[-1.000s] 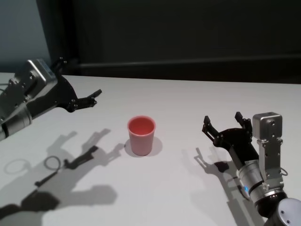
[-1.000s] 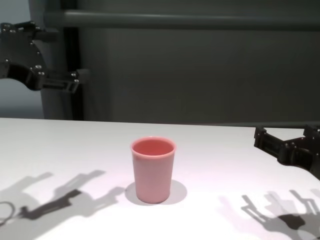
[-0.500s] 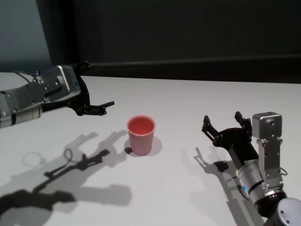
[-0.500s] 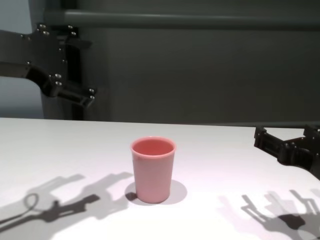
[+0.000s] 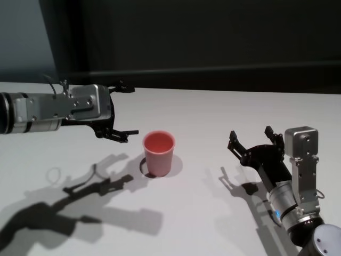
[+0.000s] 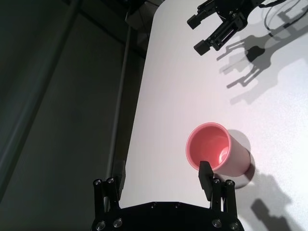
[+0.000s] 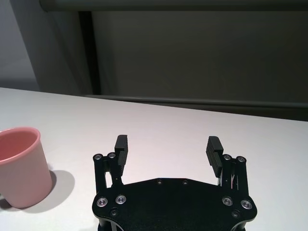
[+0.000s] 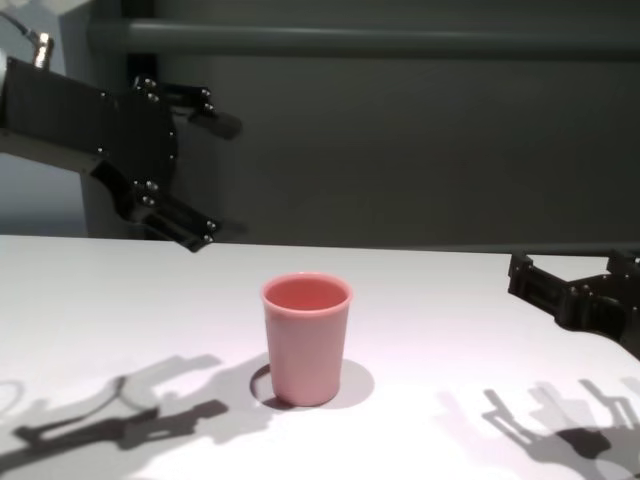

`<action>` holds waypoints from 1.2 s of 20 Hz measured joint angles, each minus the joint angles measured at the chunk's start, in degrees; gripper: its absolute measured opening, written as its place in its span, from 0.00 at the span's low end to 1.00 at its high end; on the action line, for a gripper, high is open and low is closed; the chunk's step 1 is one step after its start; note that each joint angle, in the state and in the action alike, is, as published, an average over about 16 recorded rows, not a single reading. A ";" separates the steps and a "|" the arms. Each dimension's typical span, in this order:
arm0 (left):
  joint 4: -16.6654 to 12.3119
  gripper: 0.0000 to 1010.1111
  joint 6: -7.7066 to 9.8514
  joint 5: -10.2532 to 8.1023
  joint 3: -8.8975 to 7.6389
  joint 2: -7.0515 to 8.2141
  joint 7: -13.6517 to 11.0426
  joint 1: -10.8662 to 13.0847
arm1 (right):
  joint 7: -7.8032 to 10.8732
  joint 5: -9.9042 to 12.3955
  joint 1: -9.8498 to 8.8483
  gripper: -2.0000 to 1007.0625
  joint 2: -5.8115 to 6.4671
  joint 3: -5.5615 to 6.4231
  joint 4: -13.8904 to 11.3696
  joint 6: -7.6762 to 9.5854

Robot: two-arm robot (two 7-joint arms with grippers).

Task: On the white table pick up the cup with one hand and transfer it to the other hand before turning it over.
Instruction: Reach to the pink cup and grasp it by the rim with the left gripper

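Left gripper (image 5: 123,110): fingers spread wide and holding nothing; it hangs above the white table (image 5: 213,112), just left of the cup (image 5: 159,153) and slightly higher than its rim, on a horizontal silver arm reaching in from the left.
Left gripper, wrist view (image 6: 161,180): one fingertip (image 6: 205,172) overlaps the cup's (image 6: 216,153) rim in this view; contact cannot be told.
Right gripper (image 5: 255,144): fingers parted, nothing between them; it sits low over the table's right side, well apart from the cup, pointing toward the far edge.
Right gripper, wrist view (image 7: 166,147): the cup (image 7: 21,166) shows off to one side, apart from both fingers.
Cup: upright on the table near its middle, mouth up, between the two grippers.
Obstacles: none stands between either gripper and the cup (image 8: 306,338); only arm shadows lie on the tabletop.
Edges: the table's far edge meets a dark wall (image 5: 213,37).
Open room: bare tabletop surrounds the cup on all sides.
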 joint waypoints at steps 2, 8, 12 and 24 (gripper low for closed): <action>0.42 0.99 -0.16 0.72 1.46 0.06 -1.55 -1.59 | 0.00 0.00 0.00 1.00 0.00 0.00 0.00 0.00; 1.46 0.99 -0.42 2.68 5.53 0.10 -6.09 -6.04 | 0.00 0.00 0.00 1.00 0.00 0.00 0.00 0.00; 2.03 0.99 -0.43 3.91 7.93 0.05 -8.87 -8.65 | 0.00 0.00 0.00 1.00 0.00 0.00 0.00 0.00; 6.75 0.99 -1.08 6.69 14.62 -1.90 -16.47 -15.93 | 0.00 0.00 0.00 1.00 0.00 0.00 0.00 0.00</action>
